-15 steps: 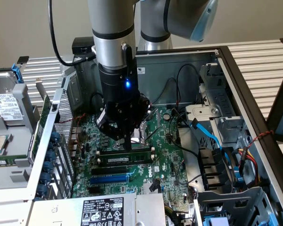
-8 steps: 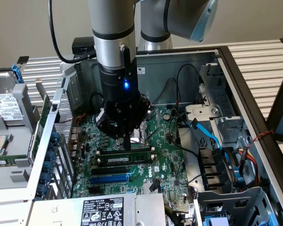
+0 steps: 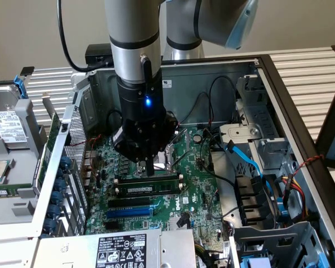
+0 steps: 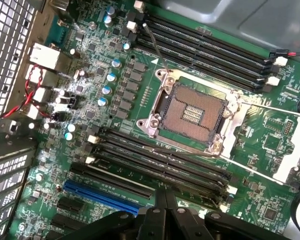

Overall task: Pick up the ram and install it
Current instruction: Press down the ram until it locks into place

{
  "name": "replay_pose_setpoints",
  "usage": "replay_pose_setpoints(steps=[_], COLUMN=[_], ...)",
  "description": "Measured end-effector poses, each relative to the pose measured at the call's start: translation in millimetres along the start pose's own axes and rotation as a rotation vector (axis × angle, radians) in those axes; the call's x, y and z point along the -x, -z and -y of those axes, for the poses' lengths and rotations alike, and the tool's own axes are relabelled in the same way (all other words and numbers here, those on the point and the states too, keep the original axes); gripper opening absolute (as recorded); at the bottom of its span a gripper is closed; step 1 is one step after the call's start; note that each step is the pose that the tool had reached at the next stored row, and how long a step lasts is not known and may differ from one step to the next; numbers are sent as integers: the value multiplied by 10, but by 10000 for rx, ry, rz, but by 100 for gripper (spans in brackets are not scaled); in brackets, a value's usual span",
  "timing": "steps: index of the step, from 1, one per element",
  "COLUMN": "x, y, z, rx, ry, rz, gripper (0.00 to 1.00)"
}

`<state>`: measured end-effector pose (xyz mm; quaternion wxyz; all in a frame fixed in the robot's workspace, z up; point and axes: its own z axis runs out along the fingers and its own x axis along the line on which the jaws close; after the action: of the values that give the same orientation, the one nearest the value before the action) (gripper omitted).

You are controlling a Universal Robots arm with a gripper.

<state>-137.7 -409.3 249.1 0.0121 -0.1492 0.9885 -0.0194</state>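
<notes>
The open case (image 3: 279,111) lies on its side on the desk (image 3: 307,67), so the motherboard (image 3: 195,184) faces up and the arm can reach it from above. The arm (image 3: 135,67) stands vertical over the board, a blue light lit on its wrist.

The gripper (image 3: 149,165) sits low over the memory slots (image 3: 148,187), its tip touching or just above the ram (image 3: 151,179). The ram stands on edge in one of the slots farther from the CPU socket (image 4: 190,112), parallel to the blue slot (image 3: 131,212); whether it is fully seated cannot be told. In the wrist view the jaws appear drawn together, gripping nothing that can be seen.

The socket is bare, its retention frame (image 4: 285,145) swung aside.

Writing: a white label (image 3: 120,250) on the power supply carries certification marks, not legible. The ram's label cannot be read.
</notes>
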Motion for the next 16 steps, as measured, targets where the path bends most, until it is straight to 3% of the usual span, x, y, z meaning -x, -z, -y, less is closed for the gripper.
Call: replay_pose_setpoints(steps=[16], x=[0], y=[0], z=[0], rx=[784], ry=[-1350], rz=[193], gripper=[11])
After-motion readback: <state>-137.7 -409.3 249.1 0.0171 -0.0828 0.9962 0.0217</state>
